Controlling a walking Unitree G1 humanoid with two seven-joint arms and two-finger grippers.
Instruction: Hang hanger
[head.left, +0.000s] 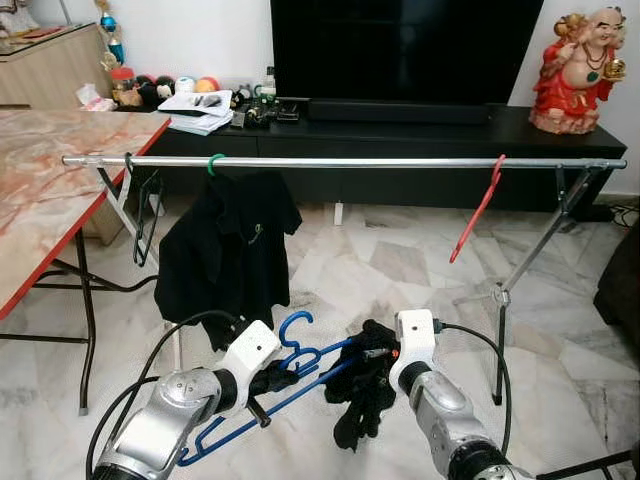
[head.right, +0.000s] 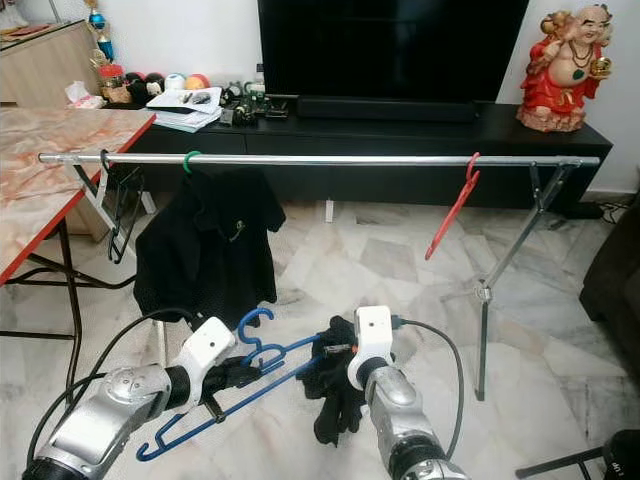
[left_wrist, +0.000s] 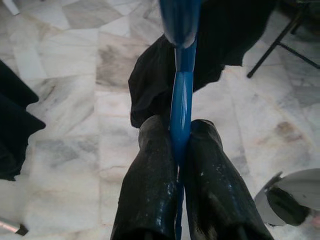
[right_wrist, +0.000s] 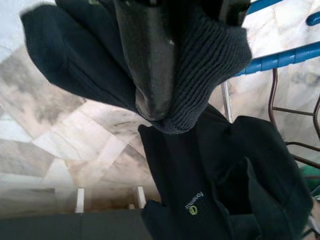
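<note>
Down low in front of the robot, both arms are working together over the marble floor. Left gripper has its two black fingers pinched tight on the blue hanger, the thin plastic bar squeezed right between them. That blue hanger sits tilted, hook end up near the middle, long bar sloping down toward the robot's left. Right gripper is buried in a dark garment, a bundle of black cloth hanging off it just beside the hanger's right end; from the right wrist, one finger is wrapped in ribbed knit fabric, clamped on the cloth.

Beyond them, the metal rail of a drying rack runs straight across. On it, toward the left, a black polo shirt hangs from a green hook. Further left, a black wire hanger dangles bare. Toward the right, a red hanger hangs edge-on, carrying nothing.

Behind the rack, a dark TV console holds a big black screen, papers and small clutter at its left end, and a red figurine at its right. A marble-topped surface with a red edge stands on the left.
</note>
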